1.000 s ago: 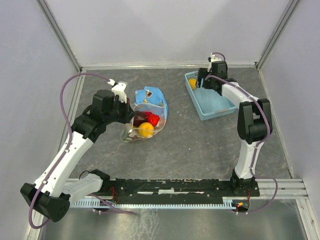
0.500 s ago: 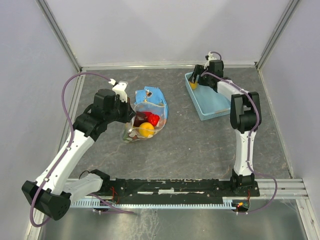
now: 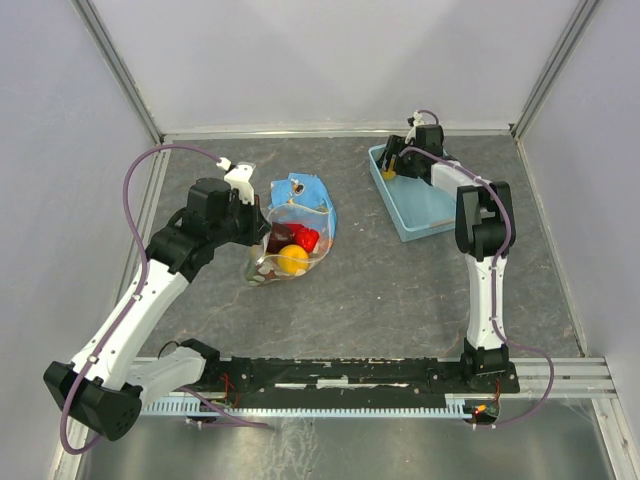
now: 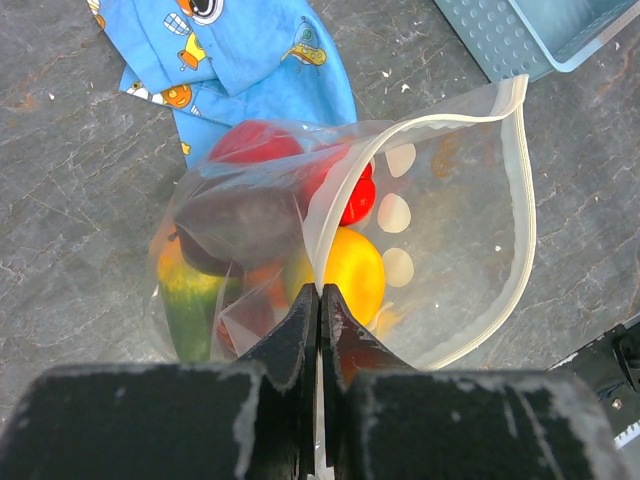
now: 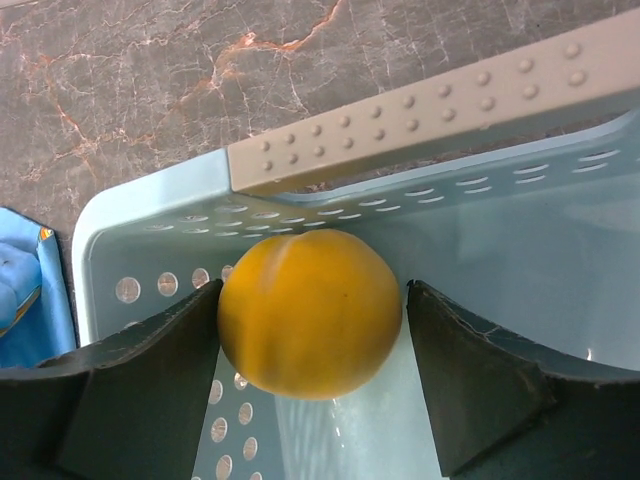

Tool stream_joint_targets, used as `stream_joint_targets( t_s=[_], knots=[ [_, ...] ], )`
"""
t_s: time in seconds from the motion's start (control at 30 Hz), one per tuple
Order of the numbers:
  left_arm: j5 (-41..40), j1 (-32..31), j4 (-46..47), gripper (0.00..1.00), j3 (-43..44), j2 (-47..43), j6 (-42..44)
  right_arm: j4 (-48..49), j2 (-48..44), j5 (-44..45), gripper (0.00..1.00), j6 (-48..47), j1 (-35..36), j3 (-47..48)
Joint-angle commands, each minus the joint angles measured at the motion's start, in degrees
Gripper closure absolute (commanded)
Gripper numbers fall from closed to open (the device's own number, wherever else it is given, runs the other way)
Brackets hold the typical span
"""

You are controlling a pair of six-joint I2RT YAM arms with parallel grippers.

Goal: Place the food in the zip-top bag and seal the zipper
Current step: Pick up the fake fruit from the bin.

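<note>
Last loose fruit (image 5: 310,312): yellow-orange and round, sitting in a corner of the light blue basket (image 5: 420,100), close to the perforated wall.

Right gripper (image 5: 312,340): jaws wide, one finger on each side of the fruit. One pad looks to be touching. A thin sliver of basket shows beside the other, so I judge it not yet clamped.

Bag (image 4: 450,220): lies on the table (image 3: 400,280), well apart from the basket and partly over the blue patterned cloth (image 4: 250,60). It already holds a yellow fruit (image 4: 350,270), a red one (image 4: 260,145), a dark maroon one (image 4: 240,220) and a green-orange one (image 4: 185,300). The zipper (image 4: 525,200) curves around the open mouth, unsealed.

Left gripper (image 4: 320,300): jaws pinched tight on one lip of the bag, holding the mouth open.

Risks, as judged:
- The fruit is smooth and round. An off-centre squeeze could squirt it along the basket wall or out of the jaws.
- The fingers sit close to the basket wall. A snag on closing or lifting could drag or tip the basket.
- Only one lip of the bag is held and the plastic is floppy. The free lip could sag and narrow the mouth, so the fruit lands on the rim and rolls off.
- The bag looks crowded. A hard drop could push fruit out, and the bulge may keep the zipper edges from meeting.
</note>
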Motion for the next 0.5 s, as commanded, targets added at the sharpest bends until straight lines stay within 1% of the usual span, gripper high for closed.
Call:
stream_joint_targets(
  t_s=[0.0, 0.07, 0.13, 0.2, 0.47],
  knots=[
    [-0.6, 0.3, 2.7, 0.97, 0.1, -0.4, 1.8, -1.1, 0.5, -1.0, 0.22, 0.3, -0.6, 2.7],
    [-0.7, 0.3, 2.6, 0.97, 0.0, -0.4, 1.7, -1.1, -0.1, -1.1, 0.26, 0.1, -0.8, 2.1],
    [-0.7, 0.3, 2.6, 0.97, 0.0, -0.3, 1.8, -0.1, -2.3, -0.6, 0.31, 0.1, -0.9, -0.7],
    [-0.8, 0.4, 2.7, 0.97, 0.0, -0.3, 1.8, 0.1, -4.3, -0.1, 0.33, 0.0, -1.0, -2.5],
    [-0.8, 0.3, 2.6, 0.97, 0.1, -0.6, 1.8, 0.6, -15.1, 4.1, 0.35, -0.9, -1.3, -11.9]
  ],
)
